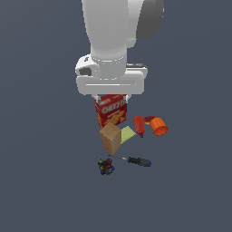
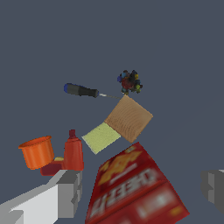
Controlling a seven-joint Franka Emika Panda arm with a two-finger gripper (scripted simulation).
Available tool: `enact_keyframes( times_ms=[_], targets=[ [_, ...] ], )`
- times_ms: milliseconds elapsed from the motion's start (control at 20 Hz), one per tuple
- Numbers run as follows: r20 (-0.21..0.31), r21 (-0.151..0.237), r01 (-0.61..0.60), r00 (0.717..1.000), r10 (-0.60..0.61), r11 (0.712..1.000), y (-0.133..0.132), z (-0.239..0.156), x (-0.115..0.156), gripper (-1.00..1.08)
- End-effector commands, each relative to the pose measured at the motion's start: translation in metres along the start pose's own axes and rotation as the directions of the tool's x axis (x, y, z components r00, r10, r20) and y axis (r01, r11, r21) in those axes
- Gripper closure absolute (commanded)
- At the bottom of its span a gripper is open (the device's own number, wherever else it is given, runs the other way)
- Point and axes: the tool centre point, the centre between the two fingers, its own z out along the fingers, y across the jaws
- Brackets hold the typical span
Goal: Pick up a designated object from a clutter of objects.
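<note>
**Gripper spread above the box, screwdriver untouched**

I see my gripper (image 2: 142, 192) spread wide and empty, hovering over the red cracker box (image 1: 111, 110). The screwdriver (image 1: 134, 160) lies flat on the floor, its shaft tip reaching the small dark multicoloured lump (image 1: 106, 166), possibly touching. The tan wooden block (image 1: 110, 137) stands near it, beside the yellow-green pad (image 1: 127, 134), red bottle (image 1: 138, 125) and orange cup (image 1: 159, 126).

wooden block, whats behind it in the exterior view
Behind the wooden block stands the red cracker box, its top hidden by the arm. The yellow-green pad pokes out beside the block; the block covers the pad's near end and the box's base.
</note>
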Motion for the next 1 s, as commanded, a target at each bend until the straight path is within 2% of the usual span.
enact_keyframes(
  times_ms=[0, 450, 950],
  targets=[
    [0.000, 0.000, 0.000, 1.000, 0.000, 1.000, 0.000, 0.000, 0.000, -0.92],
    [0.006, -0.028, 0.066, 0.998, -0.065, 0.997, -0.016, -0.005, -0.003, -0.92],
    [0.007, -0.031, 0.107, 0.994, -0.107, 0.994, -0.016, 0.002, 0.003, -0.92]
  ],
)
